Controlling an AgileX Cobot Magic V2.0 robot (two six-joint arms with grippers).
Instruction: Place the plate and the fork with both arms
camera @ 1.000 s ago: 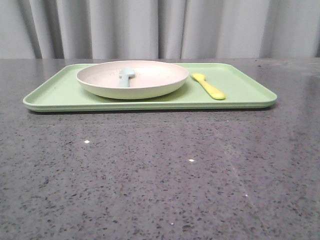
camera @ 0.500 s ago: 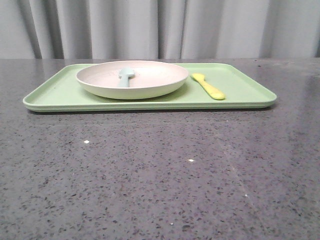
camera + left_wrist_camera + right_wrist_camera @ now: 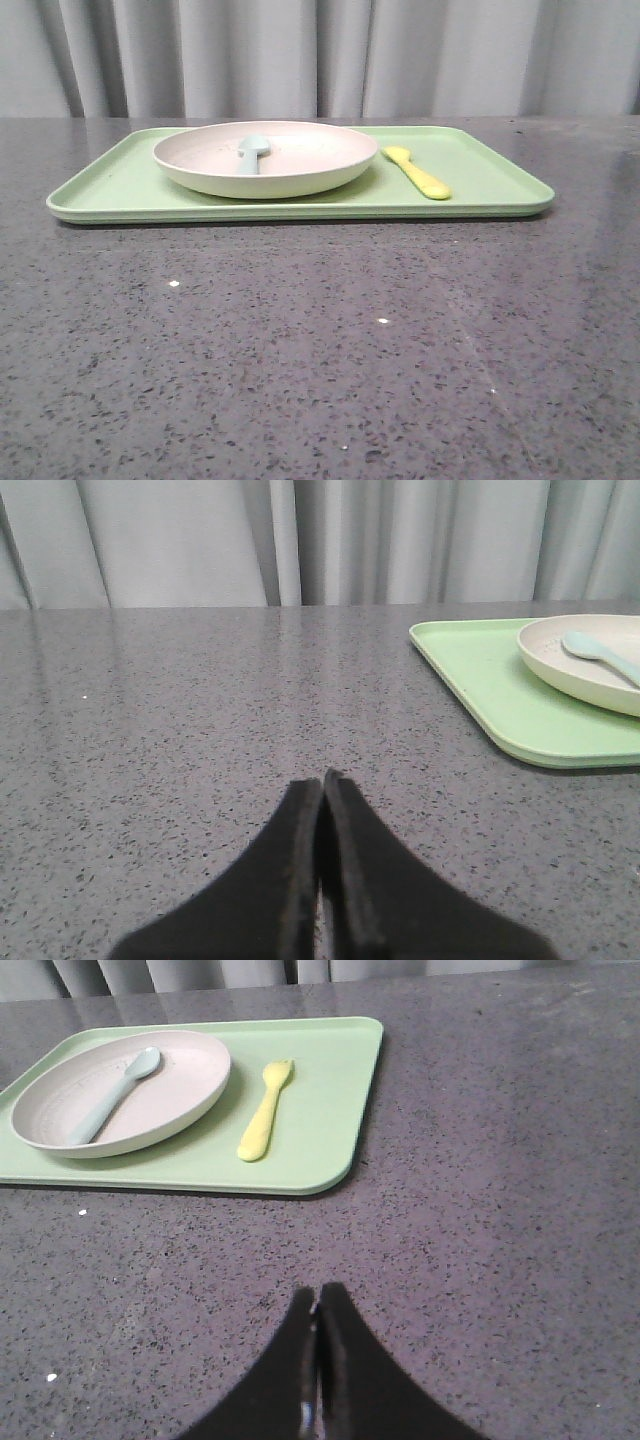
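The plate [image 3: 300, 160] sits on the left half of the light-green tray [image 3: 490, 185], with a pale blue utensil [image 3: 252, 153] lying inside it. The yellow fork [image 3: 417, 172] lies on the tray just right of the plate. The plate [image 3: 165, 1095] and fork [image 3: 265, 1112] also show in the right wrist view, and the plate [image 3: 560, 665] in the left wrist view. My left gripper [image 3: 322, 778] is shut and empty over bare table, left of the tray. My right gripper [image 3: 318, 1293] is shut and empty, in front of the tray. Neither gripper shows in the front view.
The tray [image 3: 330, 1110] lies across the far half of a dark speckled stone table [image 3: 320, 340]. Grey curtains [image 3: 320, 55] hang behind the table's far edge.
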